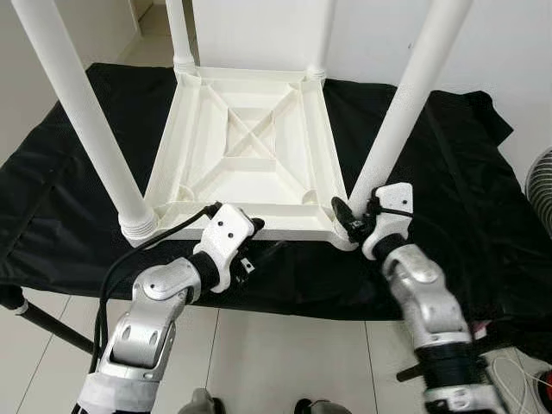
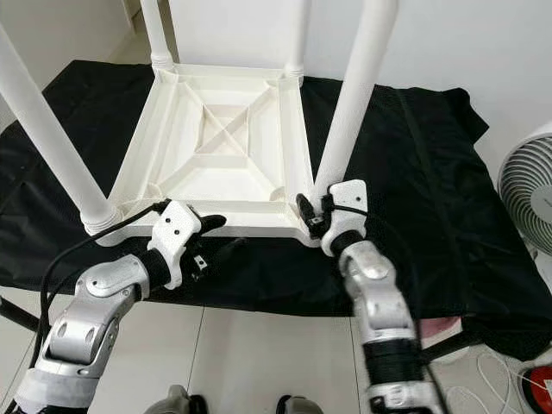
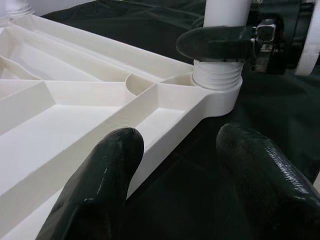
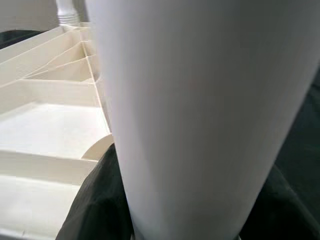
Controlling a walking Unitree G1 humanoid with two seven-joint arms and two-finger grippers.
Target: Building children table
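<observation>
The white children's table (image 1: 250,147) lies upside down on a black cloth (image 1: 448,172), its ribbed underside facing up. Legs stand up from all its corners: near left leg (image 1: 78,112), near right leg (image 1: 405,103), and two far legs (image 1: 178,34). My right gripper (image 1: 356,220) is shut around the base of the near right leg (image 4: 200,110), just above its threaded socket (image 3: 217,80). My left gripper (image 1: 257,241) is open at the table's near rim; in the left wrist view one finger (image 3: 100,185) rests over the rim and the other hangs over the cloth.
The cloth-covered surface ends just in front of my arms, with tiled floor (image 1: 285,362) below. A white fan (image 2: 530,194) stands at the right, with cables (image 2: 509,371) on the floor near it. A white wall (image 1: 509,52) is behind the table.
</observation>
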